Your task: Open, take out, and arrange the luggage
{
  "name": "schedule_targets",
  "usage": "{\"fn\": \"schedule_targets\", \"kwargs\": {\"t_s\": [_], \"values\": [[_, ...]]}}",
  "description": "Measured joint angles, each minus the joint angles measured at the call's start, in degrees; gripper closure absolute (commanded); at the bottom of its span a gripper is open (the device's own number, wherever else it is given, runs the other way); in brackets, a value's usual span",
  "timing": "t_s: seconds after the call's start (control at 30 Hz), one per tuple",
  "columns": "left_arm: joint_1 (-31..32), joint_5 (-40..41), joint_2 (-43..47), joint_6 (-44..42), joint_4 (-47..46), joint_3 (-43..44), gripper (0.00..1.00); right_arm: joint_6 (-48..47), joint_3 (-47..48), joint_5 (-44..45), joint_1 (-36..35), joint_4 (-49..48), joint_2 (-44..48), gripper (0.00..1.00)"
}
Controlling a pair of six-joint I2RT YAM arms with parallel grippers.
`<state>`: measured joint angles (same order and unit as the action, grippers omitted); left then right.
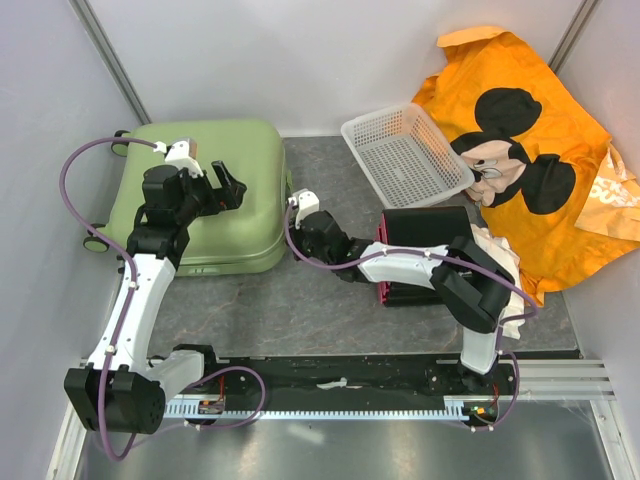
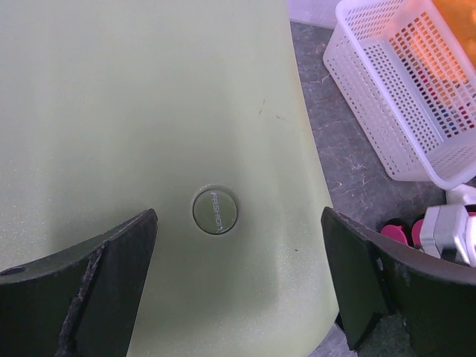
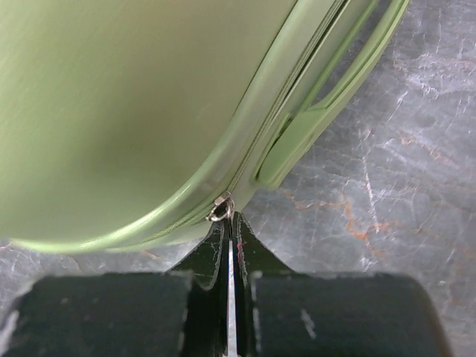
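The luggage point(image 1: 215, 170) is a pale green hard-shell suitcase lying flat and closed at the back left. My left gripper point(image 1: 232, 188) hovers over its lid near the right corner. In the left wrist view its jaws stand wide open point(image 2: 238, 223), with only the lid point(image 2: 149, 111) and a round "FASHION" badge point(image 2: 215, 210) between them. My right gripper point(image 1: 298, 203) is at the suitcase's right side. The right wrist view shows it shut point(image 3: 230, 222) on the thin metal zipper pull, right below the silver slider point(image 3: 221, 208) on the green shell point(image 3: 111, 97).
A white mesh basket point(image 1: 405, 155) stands right of the suitcase. A black box with pink drawers point(image 1: 425, 225) lies under my right arm. An orange Mickey Mouse cloth point(image 1: 530, 150) fills the back right. Grey walls close in the left and back. The suitcase's side handle point(image 3: 327, 111) is beside the zipper.
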<state>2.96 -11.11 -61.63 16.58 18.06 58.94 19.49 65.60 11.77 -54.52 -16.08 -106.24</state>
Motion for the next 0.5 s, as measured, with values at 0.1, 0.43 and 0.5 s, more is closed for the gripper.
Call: {"fn": "schedule_targets", "kwargs": {"t_s": [0.1,0.43,0.5], "values": [[0.00,-0.02,-0.04,0.07,-0.02,0.00,0.02,-0.94,2.21,-2.23,1.97,1.53,-1.27,1.00],[0.00,-0.70,-0.70,0.28,-0.72,0.00,0.02,-2.95,10.58,-8.74,7.28,4.92,-6.86,1.00],[0.00,-1.09,-0.90,0.35,-1.07,0.00,0.02,-3.30,12.96,-9.46,8.35,5.33,-8.66,1.00]]}}
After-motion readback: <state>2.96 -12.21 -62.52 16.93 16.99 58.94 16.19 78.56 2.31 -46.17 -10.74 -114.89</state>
